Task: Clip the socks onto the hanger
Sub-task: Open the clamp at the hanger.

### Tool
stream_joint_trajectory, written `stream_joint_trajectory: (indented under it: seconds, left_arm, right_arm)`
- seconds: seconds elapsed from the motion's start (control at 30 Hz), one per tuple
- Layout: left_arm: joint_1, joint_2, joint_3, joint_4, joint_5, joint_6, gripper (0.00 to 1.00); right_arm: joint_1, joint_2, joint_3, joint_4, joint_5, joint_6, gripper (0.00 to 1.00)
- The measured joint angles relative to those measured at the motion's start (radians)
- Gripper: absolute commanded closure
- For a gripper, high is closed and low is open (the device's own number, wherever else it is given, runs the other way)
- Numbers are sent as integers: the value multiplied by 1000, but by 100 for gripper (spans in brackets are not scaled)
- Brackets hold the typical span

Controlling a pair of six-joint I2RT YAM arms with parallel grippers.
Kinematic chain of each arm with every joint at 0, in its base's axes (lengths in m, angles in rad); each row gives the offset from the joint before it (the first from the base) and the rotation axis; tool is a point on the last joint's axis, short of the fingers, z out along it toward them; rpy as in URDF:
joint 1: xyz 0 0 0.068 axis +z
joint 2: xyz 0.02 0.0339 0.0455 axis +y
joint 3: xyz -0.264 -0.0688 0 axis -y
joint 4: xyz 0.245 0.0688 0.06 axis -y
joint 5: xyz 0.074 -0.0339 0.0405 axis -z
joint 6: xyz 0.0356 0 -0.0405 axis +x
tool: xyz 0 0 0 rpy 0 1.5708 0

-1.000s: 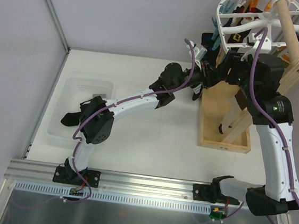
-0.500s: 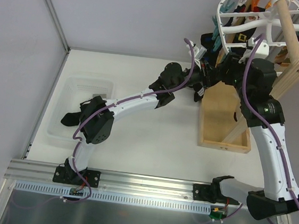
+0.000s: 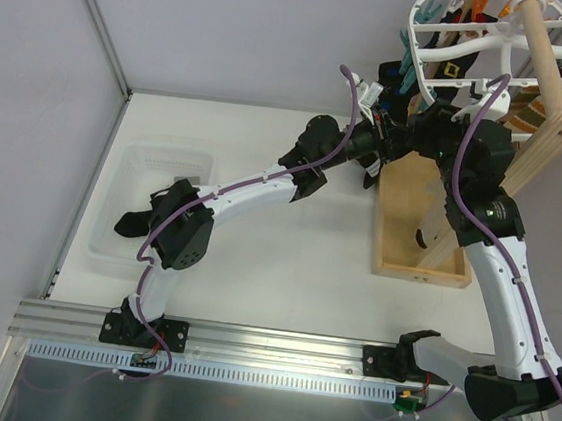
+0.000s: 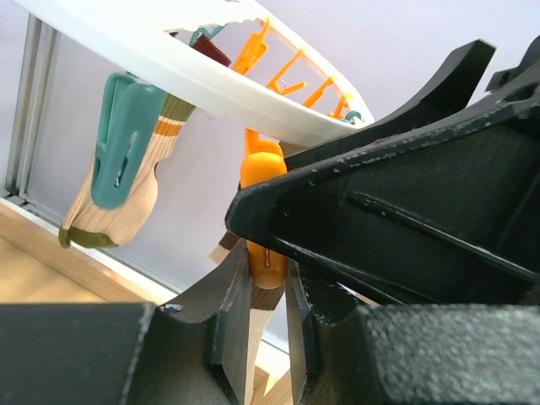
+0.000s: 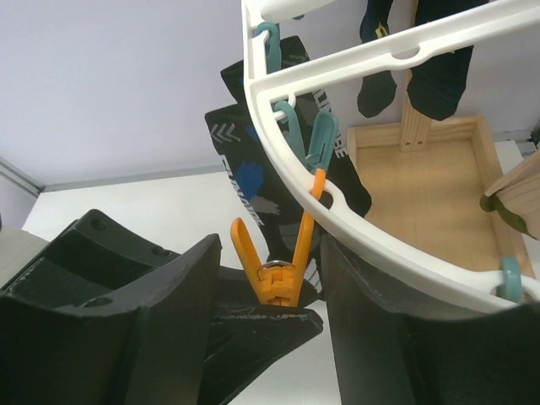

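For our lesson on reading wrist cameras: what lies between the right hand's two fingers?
An orange peg hanging from the white hanger, with clear space on either side of it; the right wrist view shows this.

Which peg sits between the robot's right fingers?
Find the big white hanger on the wooden stand. On its curved rim, beside two teal pegs, an orange peg hangs between the right hand's fingers. Its neighbours are teal; it alone is orange, V-shaped.
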Motion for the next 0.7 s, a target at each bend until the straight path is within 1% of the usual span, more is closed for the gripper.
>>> stream_joint_trajectory:
  seconds: [0.27, 0.33, 0.43, 0.53, 0.57, 0.6, 0.7]
  left_arm:
    - [1, 0, 0, 10, 0, -22, 99]
    - [1, 0, 0, 10, 0, -23, 99]
    - [0, 0, 0, 10, 0, -27, 99]
    - [1, 0, 0, 9, -2, -29, 99]
    - [3, 0, 0, 9, -3, -29, 99]
    - [5, 0, 0, 8, -3, -29, 99]
    - [8, 0, 0, 9, -3, -29, 99]
  right_arm:
    - [-3, 1, -16, 50, -9, 47, 44]
    - [-3, 2, -16, 56, -10, 58, 45]
    - [-3, 6, -16, 58, -9, 68, 50]
    - [-7, 13, -16, 60, -2, 72, 60]
    - [-8, 15, -16, 61, 2, 73, 65]
    - [-10, 18, -16, 62, 2, 73, 72]
    - [-15, 23, -15, 65, 18, 77, 85]
